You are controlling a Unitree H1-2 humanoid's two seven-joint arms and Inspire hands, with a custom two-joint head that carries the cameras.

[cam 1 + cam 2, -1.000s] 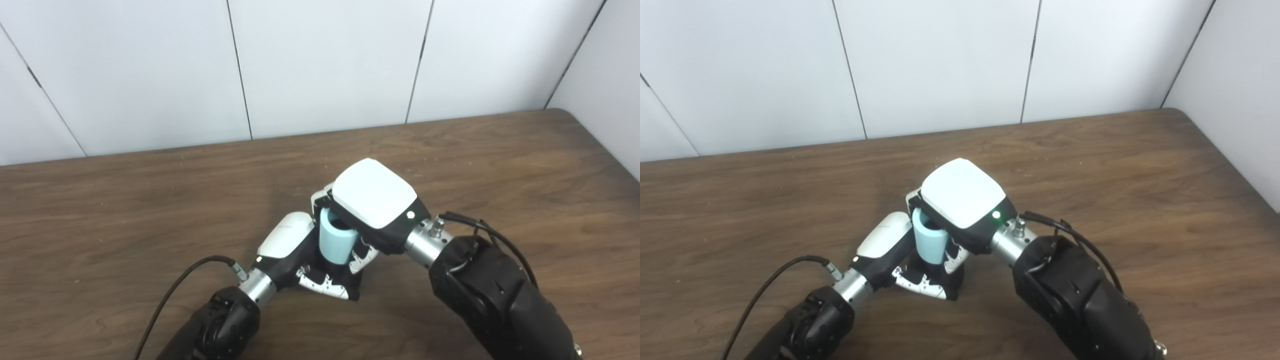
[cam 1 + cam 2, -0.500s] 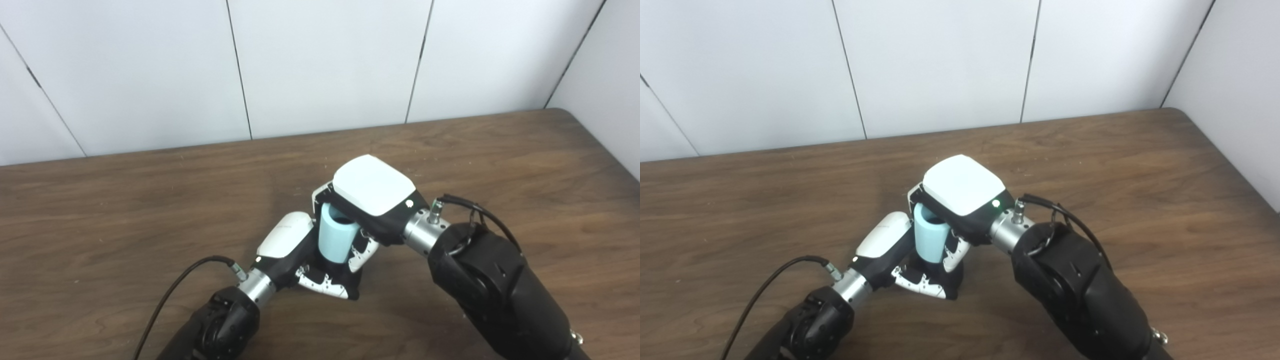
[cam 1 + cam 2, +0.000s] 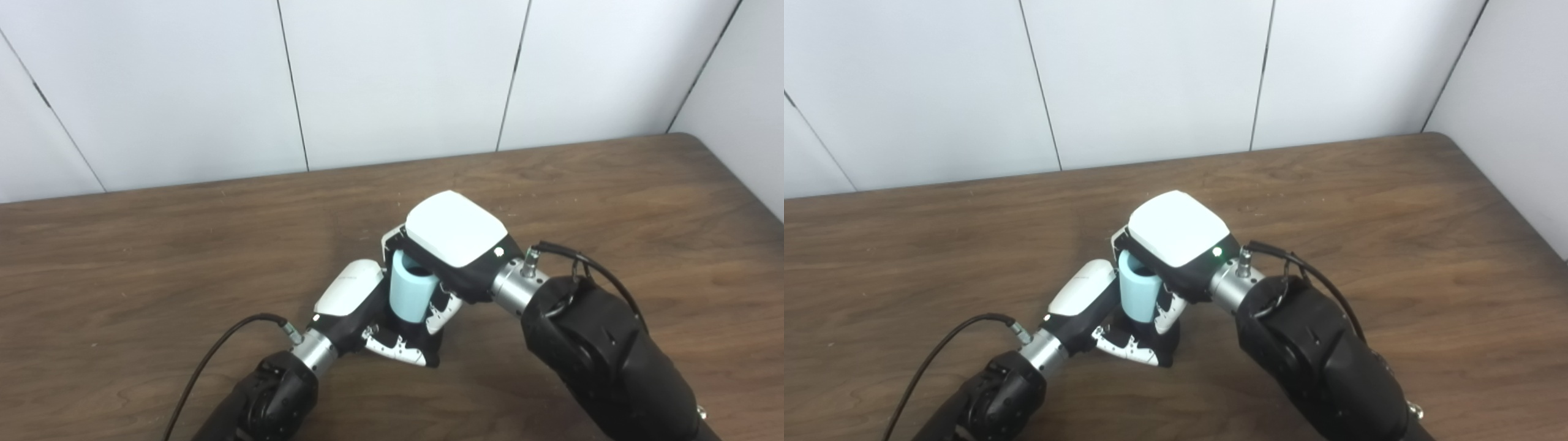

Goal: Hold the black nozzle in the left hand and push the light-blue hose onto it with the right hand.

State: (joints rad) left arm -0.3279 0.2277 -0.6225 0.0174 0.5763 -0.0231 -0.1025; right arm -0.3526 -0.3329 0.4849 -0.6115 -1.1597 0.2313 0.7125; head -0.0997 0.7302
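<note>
Push under way, I judged, not finished. The light-blue hose (image 3: 409,295) stood upright between my two hands above the table (image 3: 153,245), its open top showing, its lower end sunk into my left hand (image 3: 373,318). The black nozzle was hidden there; seating depth could not be read. Left hand sat low, fingers curled around the base. Right hand (image 3: 456,245) arched over from above, clamped on the hose.

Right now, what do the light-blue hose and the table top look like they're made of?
The light-blue hose looks like matte rubber or soft plastic: even pale colour, no shine, thick wall at its open end; which one is unclear. The table shows dark brown wood grain with a dull sheen, either wood or laminate.
</note>
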